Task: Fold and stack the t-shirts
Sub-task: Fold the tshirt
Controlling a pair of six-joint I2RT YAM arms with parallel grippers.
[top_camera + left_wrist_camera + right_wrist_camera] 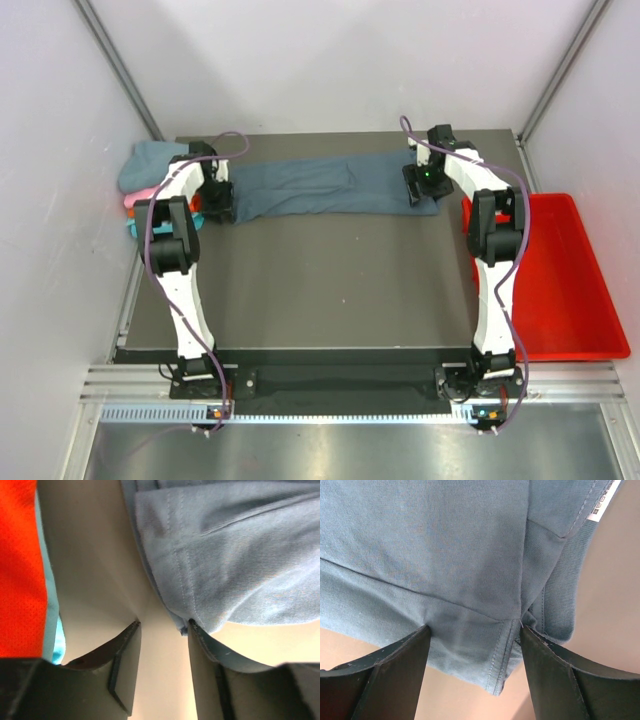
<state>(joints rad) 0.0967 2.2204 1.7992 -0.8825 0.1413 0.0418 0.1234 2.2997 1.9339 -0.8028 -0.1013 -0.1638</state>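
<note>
Your left gripper [162, 625] has its fingers [125, 650] parted about halfway, with bare table [95, 555] in the gap and nothing clamped. Its right-hand tip touches the hem of the slate blue-grey t-shirt [240, 555], which fills that wrist view from 12 round to 3 o'clock. At 9 o'clock there's the orange t-shirt [20, 570], with a sliver of turquoise t-shirt [56, 640] beside it.

Your right gripper [473, 630] is spread wide, straddling a stitched seam. The cloth lies flat between the tips, unpinched; whether they touch it, you can't tell. A white label [602, 502] sits at 1 o'clock.

From above, the slate shirt runs as a long band across the far side of the table, 11 to 1 o'clock, with a gripper at each end. At 10 o'clock is the stack, with the dusty teal t-shirt [150, 165] on top and the pink t-shirt [140, 195] below it. The red tray [590, 300] sits at 3 o'clock, off the table's right edge.
</note>
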